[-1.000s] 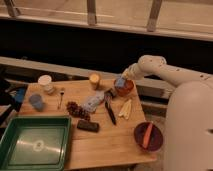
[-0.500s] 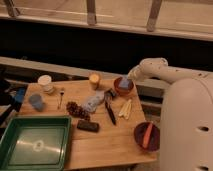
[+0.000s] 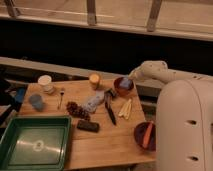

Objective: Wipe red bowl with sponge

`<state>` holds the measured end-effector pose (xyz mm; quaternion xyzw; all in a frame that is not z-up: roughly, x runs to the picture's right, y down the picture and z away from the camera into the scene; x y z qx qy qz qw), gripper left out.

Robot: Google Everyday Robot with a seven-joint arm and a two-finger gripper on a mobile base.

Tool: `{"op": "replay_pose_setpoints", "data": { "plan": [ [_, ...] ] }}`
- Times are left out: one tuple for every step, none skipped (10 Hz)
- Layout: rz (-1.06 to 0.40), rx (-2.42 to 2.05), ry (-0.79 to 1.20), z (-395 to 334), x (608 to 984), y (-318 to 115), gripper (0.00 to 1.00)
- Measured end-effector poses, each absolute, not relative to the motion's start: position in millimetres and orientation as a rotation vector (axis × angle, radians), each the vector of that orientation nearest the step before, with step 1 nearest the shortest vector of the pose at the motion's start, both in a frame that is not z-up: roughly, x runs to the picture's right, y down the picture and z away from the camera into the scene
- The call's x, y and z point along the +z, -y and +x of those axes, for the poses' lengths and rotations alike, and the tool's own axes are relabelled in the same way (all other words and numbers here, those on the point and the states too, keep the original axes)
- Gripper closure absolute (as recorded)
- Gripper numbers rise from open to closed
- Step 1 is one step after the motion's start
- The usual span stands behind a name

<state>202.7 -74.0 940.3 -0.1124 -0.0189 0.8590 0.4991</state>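
The red bowl (image 3: 122, 86) sits at the far edge of the wooden table (image 3: 110, 140), toward its right end. The sponge (image 3: 125, 83), a small blue block, lies inside the bowl, and the gripper (image 3: 129, 80) comes in from the right at the end of the white arm (image 3: 160, 72), pressed down over it. The claw is clenched, and it appears to be grasping the sponge, though the contact is hard to make out from this angle.

Just left of the bowl along the far edge stands a yellow cup (image 3: 94, 80). Near the far left corner is a white cup (image 3: 45, 83), with a blue cup (image 3: 36, 102) at the left edge nearer the camera and a spoon (image 3: 61, 97) between them and the middle. A pale grey-blue cloth (image 3: 93, 102) lies mid-table, beside a dark brown cluster (image 3: 77, 110). A black utensil (image 3: 110, 111) runs toward the near side, with pale sticks (image 3: 125, 108) to its right. A black block (image 3: 88, 126) rests near the centre. The green tray (image 3: 32, 145) fills the near left corner. A dark purple bowl (image 3: 144, 136) holding an orange stick sits at the right edge.
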Motion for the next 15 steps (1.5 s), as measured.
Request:
{"op": "replay_pose_setpoints", "data": {
  "plan": [
    [-0.280, 2.078, 0.058, 200.3, 943.4, 75.0, 0.82],
    [-0.296, 2.079, 0.069, 197.3, 945.9, 73.9, 0.82],
    [-0.316, 2.081, 0.077, 193.1, 946.1, 70.9, 0.82],
    [-0.333, 2.085, 0.081, 191.0, 943.8, 65.7, 0.82],
    [-0.345, 2.080, 0.077, 188.1, 936.7, 58.0, 0.82],
    [-0.347, 2.070, 0.062, 182.6, 930.6, 51.8, 0.82],
    [-0.335, 2.064, 0.047, 180.8, 924.7, 51.6, 0.82],
    [-0.309, 2.067, 0.027, 188.1, 917.0, 51.9, 0.82],
    [-0.281, 2.072, 0.015, 199.1, 910.0, 55.3, 0.82],
    [-0.256, 2.073, 0.011, 210.1, 908.6, 60.0, 0.82],
    [-0.241, 2.076, 0.018, 215.4, 913.1, 68.2, 0.82],
    [-0.237, 2.078, 0.031, 216.3, 919.7, 76.7, 0.82],
    [-0.245, 2.081, 0.044, 214.8, 928.2, 79.6, 0.82],
    [-0.252, 2.084, 0.061, 212.7, 933.5, 82.1, 0.82],
    [-0.267, 2.091, 0.098, 207.5, 940.4, 84.9, 0.82]
  ]
}}
